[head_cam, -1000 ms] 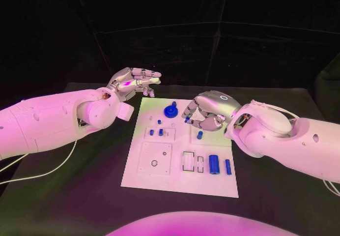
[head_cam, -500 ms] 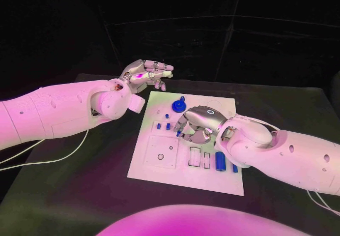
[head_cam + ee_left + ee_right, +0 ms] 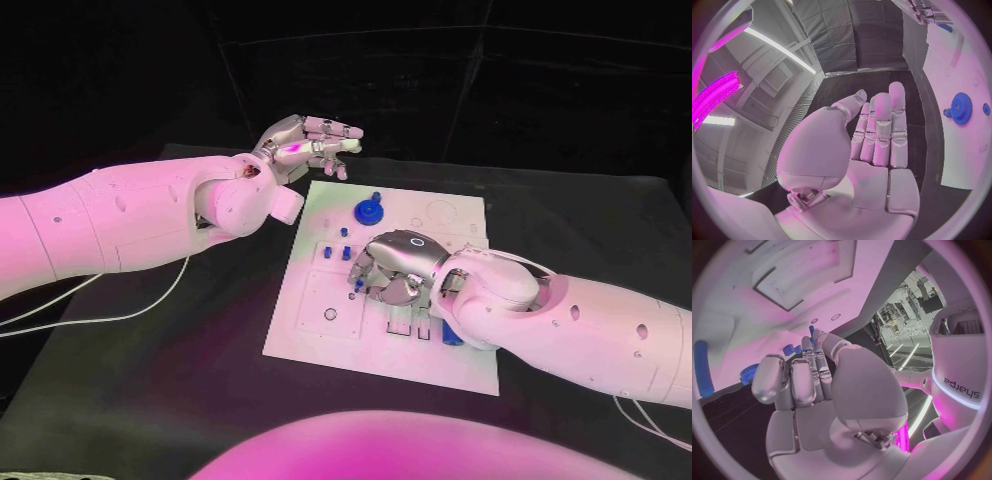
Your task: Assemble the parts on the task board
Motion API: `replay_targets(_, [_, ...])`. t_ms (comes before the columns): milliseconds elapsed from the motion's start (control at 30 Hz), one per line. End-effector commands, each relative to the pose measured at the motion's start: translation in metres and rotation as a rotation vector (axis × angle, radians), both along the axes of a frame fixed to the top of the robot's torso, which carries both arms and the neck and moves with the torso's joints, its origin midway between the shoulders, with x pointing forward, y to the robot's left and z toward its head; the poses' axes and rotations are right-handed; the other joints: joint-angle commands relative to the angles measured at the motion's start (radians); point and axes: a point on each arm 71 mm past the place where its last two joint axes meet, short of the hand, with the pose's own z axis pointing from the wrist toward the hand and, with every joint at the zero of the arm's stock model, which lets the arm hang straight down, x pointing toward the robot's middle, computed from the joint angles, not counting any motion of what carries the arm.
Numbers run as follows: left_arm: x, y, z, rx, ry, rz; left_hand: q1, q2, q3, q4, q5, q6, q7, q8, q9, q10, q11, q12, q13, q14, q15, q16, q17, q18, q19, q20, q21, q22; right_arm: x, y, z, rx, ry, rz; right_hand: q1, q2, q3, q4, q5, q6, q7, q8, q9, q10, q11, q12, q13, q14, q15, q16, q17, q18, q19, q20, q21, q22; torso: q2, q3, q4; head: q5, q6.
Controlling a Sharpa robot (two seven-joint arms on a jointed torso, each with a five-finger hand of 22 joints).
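Two hands near the task board (image 3: 310,330).
Right hand (image 3: 392,272) pinches small blue peg (image 3: 811,330) over board; left hand (image 3: 306,142) empty, fingers apart, beyond blue gear (image 3: 371,211).

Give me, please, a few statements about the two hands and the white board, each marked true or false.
1. The right hand is over the white board. True.
2. The left hand rests on the board. False: it is raised beyond the board's far edge, holding nothing.
3. A blue gear sits near the board's far end. True.
4. The board lies on a white table. False: the table is black.
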Motion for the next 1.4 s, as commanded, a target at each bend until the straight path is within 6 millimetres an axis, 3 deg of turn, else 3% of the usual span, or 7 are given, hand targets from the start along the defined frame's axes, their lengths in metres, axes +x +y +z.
replay_targets(33, [0.000, -0.001, 0.002, -0.012, -0.008, -0.008, 0.003, 0.006, -0.007, -0.001, 0.003, -0.004, 0.004, 0.000, -0.001, -0.006, -0.001, 0.007, -0.001, -0.008, -0.001, -0.004, -0.002, 0.006, -0.006, 0.000, -0.005, -0.002, -0.002, 0.003, -0.001, -0.021, -0.007, 0.026, 0.000, 0.009, 0.006, -0.001, 0.004, -0.003, 0.006, -0.005, -0.001, -0.001, 0.005, -0.001, 0.001, 0.049, 0.000, 0.005, -0.001, -0.012, 0.001, -0.001, 0.006, 0.000, -0.001, 0.0001, 0.0003, 0.002, -0.002])
replay_targets(300, [0.000, -0.001, 0.002, -0.012, -0.007, -0.009, 0.003, 0.007, -0.009, -0.001, 0.003, -0.004, 0.004, 0.000, 0.000, -0.006, -0.001, 0.008, -0.001, -0.008, -0.001, -0.004, -0.002, 0.006, -0.005, 0.000, -0.006, -0.002, -0.004, 0.006, -0.005, -0.026, -0.009, 0.035, 0.000, 0.009, 0.007, -0.003, 0.004, -0.004, 0.007, -0.007, -0.002, -0.003, 0.006, -0.002, 0.001, 0.048, 0.000, 0.005, -0.003, -0.012, 0.001, 0.000, 0.007, 0.002, 0.000, 0.0018, -0.0030, 0.009, -0.004])
replay_targets(500, [0.000, -0.001, 0.002, -0.012, -0.005, -0.011, 0.003, 0.007, -0.009, -0.001, 0.003, -0.004, 0.004, 0.000, 0.000, -0.006, -0.001, 0.008, -0.001, -0.008, 0.000, -0.004, -0.002, 0.006, -0.005, 0.000, -0.006, -0.002, -0.005, 0.008, -0.005, -0.027, -0.008, 0.041, 0.000, 0.009, 0.007, -0.003, 0.004, -0.004, 0.007, -0.007, -0.002, -0.003, 0.006, -0.002, 0.001, 0.048, 0.000, 0.005, -0.003, -0.012, 0.001, 0.000, 0.007, 0.002, 0.000, -0.0004, -0.0002, 0.006, -0.004])
replay_targets(1400, [0.000, -0.002, 0.001, -0.011, 0.001, -0.018, 0.003, 0.007, -0.011, -0.001, 0.003, -0.004, 0.004, 0.000, 0.000, -0.007, 0.000, 0.009, -0.001, -0.008, 0.000, -0.004, -0.003, 0.006, -0.005, 0.001, -0.007, -0.003, -0.005, 0.014, -0.008, -0.068, -0.045, 0.045, 0.000, 0.009, 0.009, -0.005, 0.004, -0.006, 0.008, -0.009, -0.002, -0.005, 0.007, -0.003, 0.001, 0.047, 0.001, 0.004, -0.006, -0.011, -0.001, 0.000, 0.007, 0.001, 0.000, -0.0004, -0.0001, 0.004, -0.007])
